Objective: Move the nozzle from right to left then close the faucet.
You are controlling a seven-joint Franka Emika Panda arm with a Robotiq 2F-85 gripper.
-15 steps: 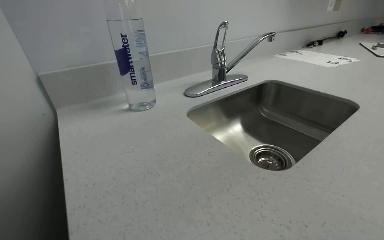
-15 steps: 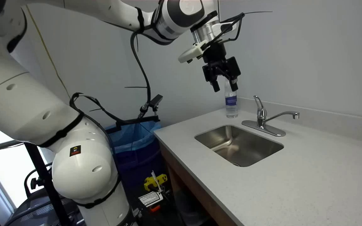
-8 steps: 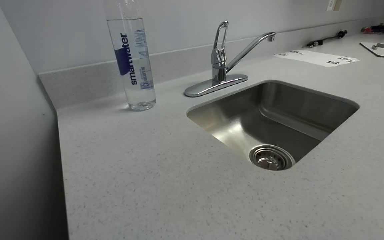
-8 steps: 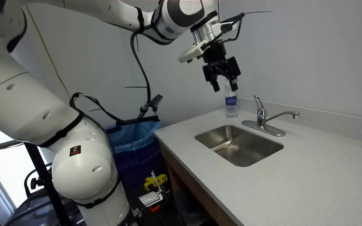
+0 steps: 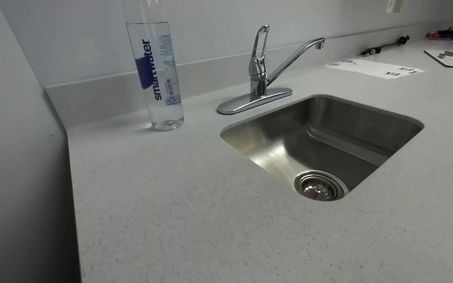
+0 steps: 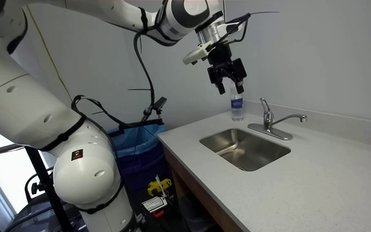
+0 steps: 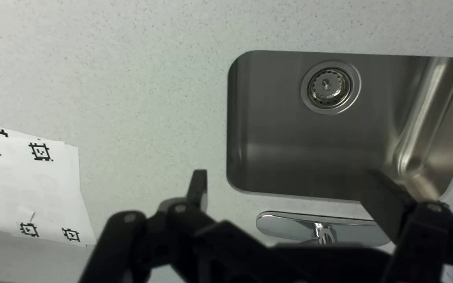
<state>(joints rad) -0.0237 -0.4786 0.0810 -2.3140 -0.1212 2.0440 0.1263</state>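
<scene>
Franka Panda arm (image 6: 82, 175): glossy white shell, rounded at the joints, with oval recesses (image 6: 47, 118). Black straps (image 6: 62, 137) wrap it; black cable (image 6: 152, 95) loops alongside. Small dark label (image 6: 77, 154), yellow and red marks. Dark grey trim (image 6: 184, 16) on the wrist joint; silver collar (image 6: 209, 33), pale oblong housing (image 6: 195, 55) beside it. Gripper (image 6: 230, 89) black, angular, two flat fingers (image 7: 385, 206); grey round screw heads (image 7: 130, 217) at the linkage pivots.

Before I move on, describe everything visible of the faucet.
The faucet looks chrome, with an oval base plate on the counter beside the sink, an upright looped lever, and a long, thin nozzle slanting upward, its tip bent down, over counter rather than sink. No running water shows; the open gripper hangs clear.
</scene>
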